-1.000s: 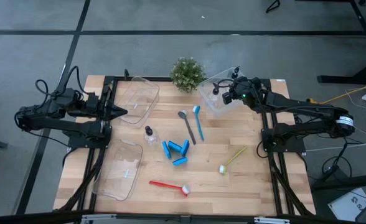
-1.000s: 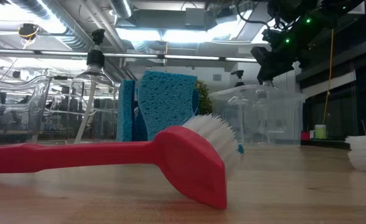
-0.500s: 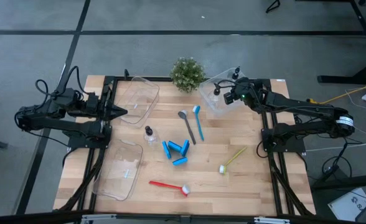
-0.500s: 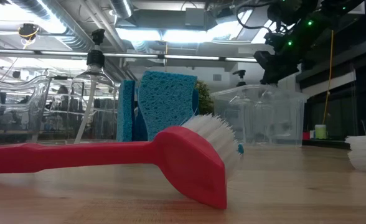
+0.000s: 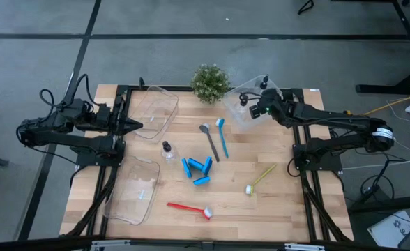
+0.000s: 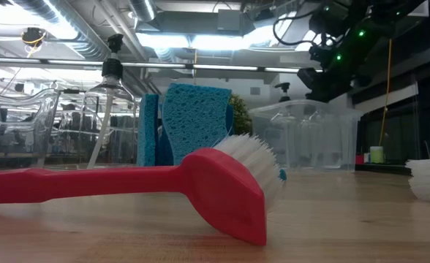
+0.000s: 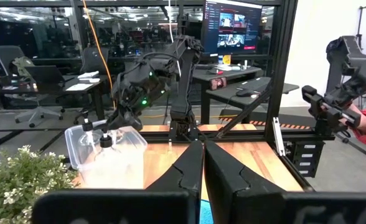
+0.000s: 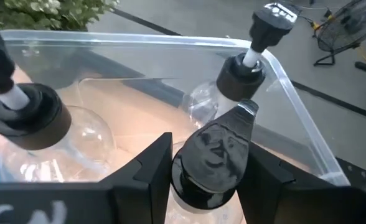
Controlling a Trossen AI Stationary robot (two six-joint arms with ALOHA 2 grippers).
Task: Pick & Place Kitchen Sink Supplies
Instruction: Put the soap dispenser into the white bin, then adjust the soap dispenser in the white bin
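The left tool [image 5: 137,125] rests at the left edge of the worktop [image 5: 282,202], its fingers closed on nothing.

Just beside its tip, at the far left, lies a clear bin [image 5: 155,111]; nothing shows inside it. A second clear bin [image 5: 134,189] lies at the near left, and whether anything is in it cannot be told.

Between these two bins a small black-capped bottle [image 5: 167,151] stands on the bare wood. To its right a cluster of blue sponge pieces [image 5: 197,168] lies near the middle of the worktop. Nearer the front edge lies the red brush [image 5: 190,208], its white bristles at the right end. Farther back, a grey brush [image 5: 210,141] and a blue brush [image 5: 222,136] lie side by side.

A potted plant [image 5: 210,81] stands at the far edge. Just right of it is a third clear bin [image 5: 237,110], at the far right. Inside it, the right wrist view shows two black-capped bottles [image 8: 28,117] [image 8: 245,70] standing upright. The right tool [image 5: 254,108] hangs over this bin, its fingers [image 8: 147,170] clamped on the black cap of another bottle [image 8: 211,163], held within the bin's walls.

On the right half of the worktop, towards the front, lies the yellow-green brush [image 5: 259,178], well apart from the bin.
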